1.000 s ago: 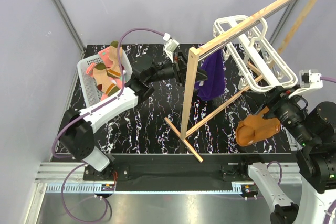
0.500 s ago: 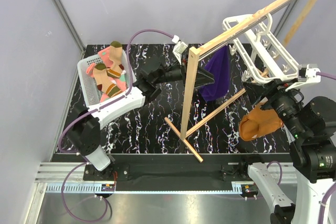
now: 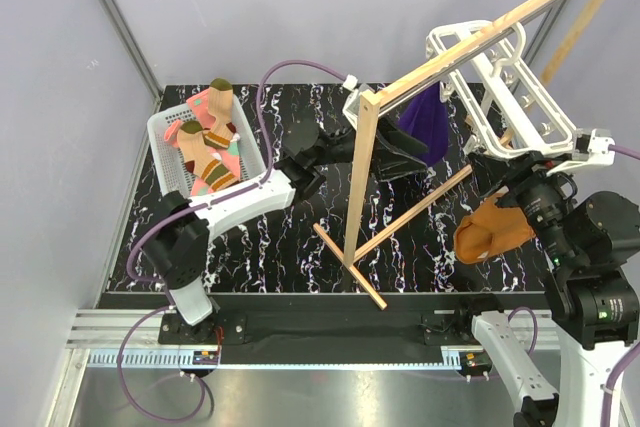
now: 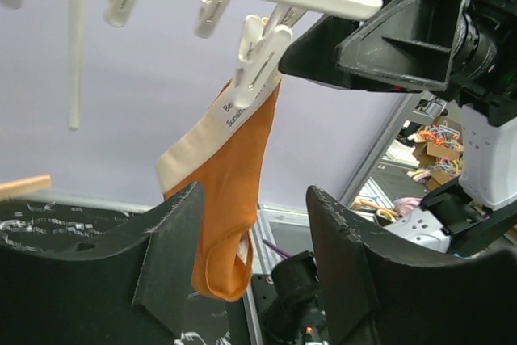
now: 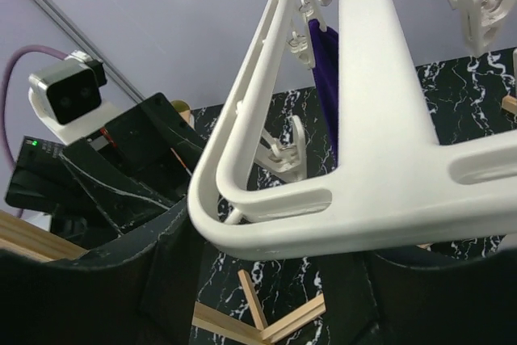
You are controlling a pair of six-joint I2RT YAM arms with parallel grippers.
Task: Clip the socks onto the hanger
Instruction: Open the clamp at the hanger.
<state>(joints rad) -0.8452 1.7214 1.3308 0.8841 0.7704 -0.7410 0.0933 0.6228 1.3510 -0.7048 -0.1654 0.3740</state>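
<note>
Left of the hanger (image 3: 505, 77), well apart, the other socks (image 3: 205, 142) lie in the white basket (image 3: 157, 147); two are already clipped. My right hand (image 5: 275, 240) is part open at the hanger's corner; my left hand (image 4: 254, 224) is open and empty. Next, I think, it must fetch one sock.

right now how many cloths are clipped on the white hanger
2. The purple cloth hangs from the far part of the hanger, behind the wooden rail. The orange-brown cloth hangs from its near end. The rail covers part of the frame, so another could be hidden.
</note>
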